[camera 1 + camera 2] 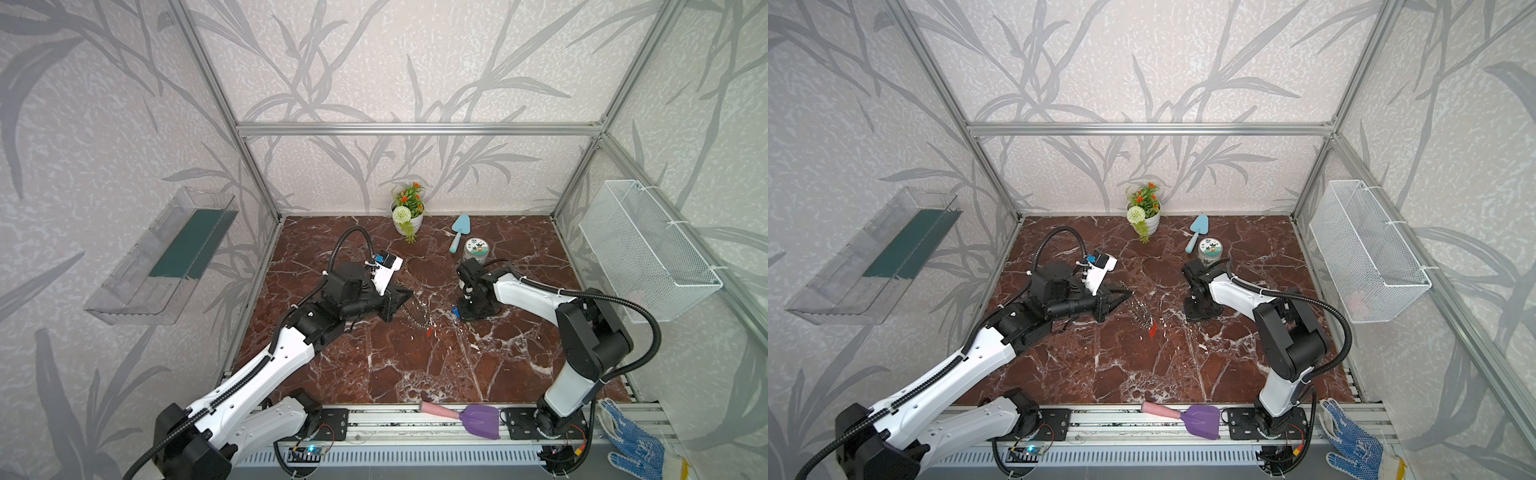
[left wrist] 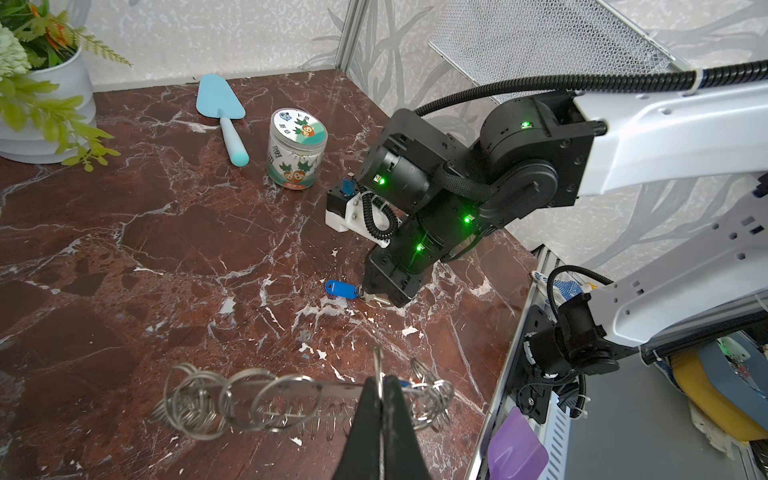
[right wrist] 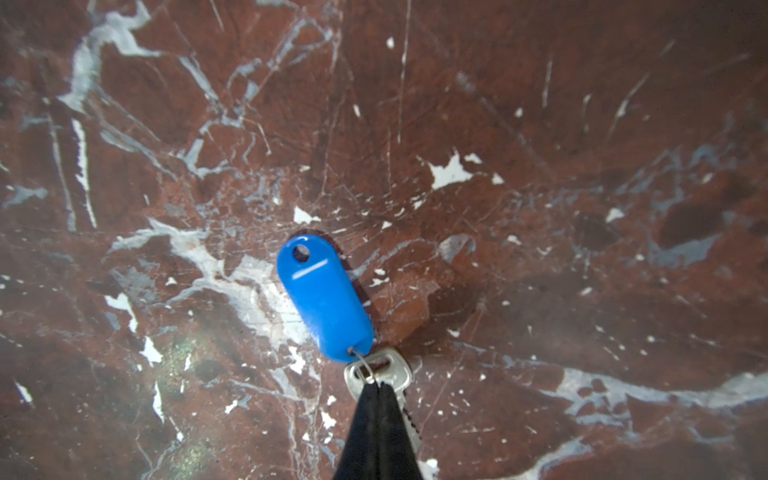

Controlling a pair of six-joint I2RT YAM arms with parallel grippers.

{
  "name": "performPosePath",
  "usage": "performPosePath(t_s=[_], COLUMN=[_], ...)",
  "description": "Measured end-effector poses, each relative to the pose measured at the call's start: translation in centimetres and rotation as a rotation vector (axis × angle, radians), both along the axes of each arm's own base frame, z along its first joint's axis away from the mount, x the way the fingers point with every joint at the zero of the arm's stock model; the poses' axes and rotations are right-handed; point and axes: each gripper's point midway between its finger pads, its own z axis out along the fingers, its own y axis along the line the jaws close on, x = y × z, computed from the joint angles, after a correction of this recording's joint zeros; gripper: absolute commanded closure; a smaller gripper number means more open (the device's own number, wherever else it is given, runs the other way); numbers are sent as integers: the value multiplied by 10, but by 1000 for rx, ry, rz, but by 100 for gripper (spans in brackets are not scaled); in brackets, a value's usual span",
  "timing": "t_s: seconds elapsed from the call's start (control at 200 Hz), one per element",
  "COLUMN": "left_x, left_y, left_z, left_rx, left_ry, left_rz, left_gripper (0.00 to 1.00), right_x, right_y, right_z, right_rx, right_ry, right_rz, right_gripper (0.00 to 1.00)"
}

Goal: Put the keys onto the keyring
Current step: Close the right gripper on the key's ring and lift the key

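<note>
My left gripper (image 2: 379, 380) is shut on one wire split ring of the keyring (image 2: 291, 388), whose grey plate shows edge-on with several rings along it. In both top views the keyring (image 1: 417, 318) (image 1: 1140, 312) slopes down from the left gripper (image 1: 409, 296), and an orange-red key (image 1: 430, 331) (image 1: 1153, 331) sits at its low end. A speck of blue (image 2: 406, 383) shows beside the left finger. My right gripper (image 3: 378, 386) (image 1: 463, 313) is down at the marble table, shut on the silver key (image 3: 390, 368) with the blue tag (image 3: 324, 299) (image 2: 341, 289).
A flower pot (image 1: 408, 216), a light blue trowel (image 1: 458, 232) and a small jar (image 1: 477, 249) stand at the back of the table. A purple scoop (image 1: 478, 419) lies on the front rail. A wire basket (image 1: 648, 249) hangs on the right wall, a clear shelf (image 1: 166, 257) on the left.
</note>
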Motion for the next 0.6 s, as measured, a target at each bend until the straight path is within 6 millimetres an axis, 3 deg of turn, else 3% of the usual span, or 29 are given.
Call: performPosePath(t_s=[0.1, 0.345, 0.6], left_x=[0, -1, -2], left_y=[0, -1, -2], left_z=[0, 0, -2], left_rx=[-1, -2, -6], left_ry=[1, 1, 6], left_rz=[-3, -6, -15], left_gripper=[100, 100, 100], right_x=[-1, -1, 7], right_y=[1, 21, 24], right_z=[0, 11, 36], right_rx=[3, 109, 158], right_ry=[5, 4, -78], right_rz=[-24, -26, 21], right_gripper=[83, 70, 68])
